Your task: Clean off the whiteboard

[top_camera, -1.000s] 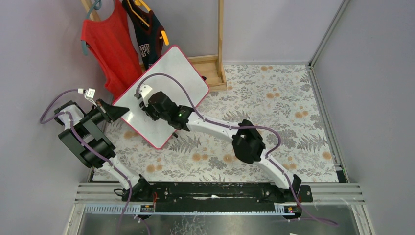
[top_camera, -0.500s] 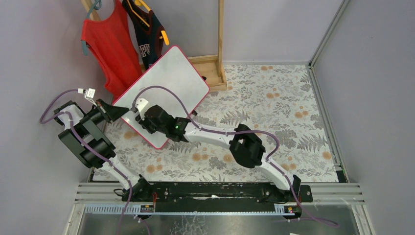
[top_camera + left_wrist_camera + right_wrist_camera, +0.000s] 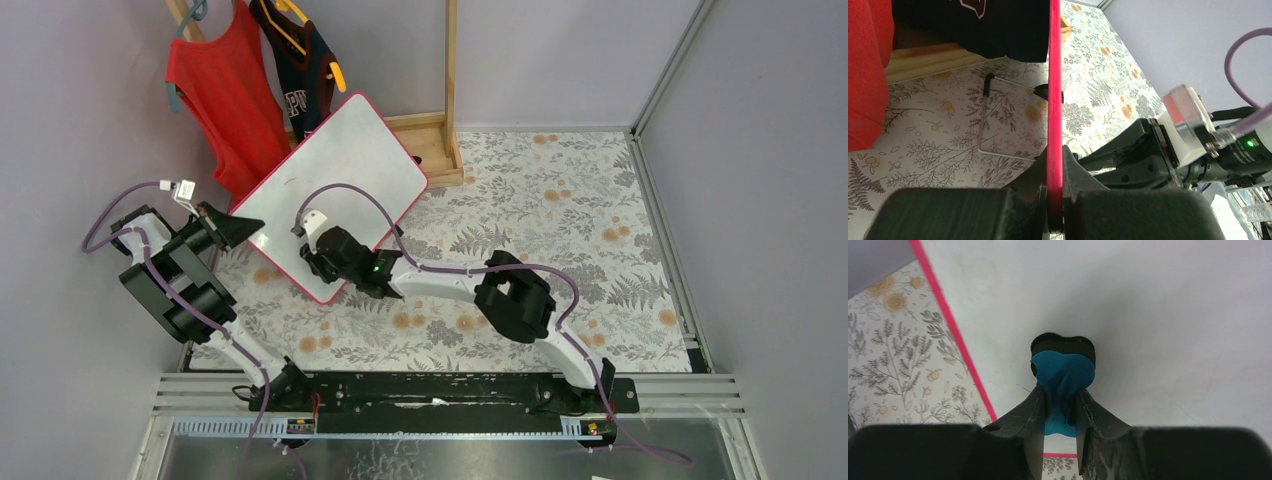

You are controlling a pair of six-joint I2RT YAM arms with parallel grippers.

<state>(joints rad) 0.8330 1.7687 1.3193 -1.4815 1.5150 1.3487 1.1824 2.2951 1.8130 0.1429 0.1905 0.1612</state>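
Judging by its look, the whiteboard (image 3: 350,170) is a stiff, light panel with a slick face and a thin pink-red frame. It should not bend under a wipe, but it could skid or swing on the floral-clothed table (image 3: 580,220) if pushed unbraced. The frame edge is the sensible place to take hold, since the smooth face offers nothing to grip. The board stands tilted at the far left of the table, its near corner down on the cloth and its upper edge up by a hanging red top (image 3: 225,100). The left pincer (image 3: 1054,160) is closed tight on the frame at the board's left edge (its wrist view shows the pink rim edge-on, squeezed between both fingers). The right pincer (image 3: 1060,400) is closed about a blue eraser (image 3: 1063,367) with a black pad. That pad is pressed against the white face near the board's lower corner, just inside the frame. The surface around it looks clean apart from faint smudges too weak to read.
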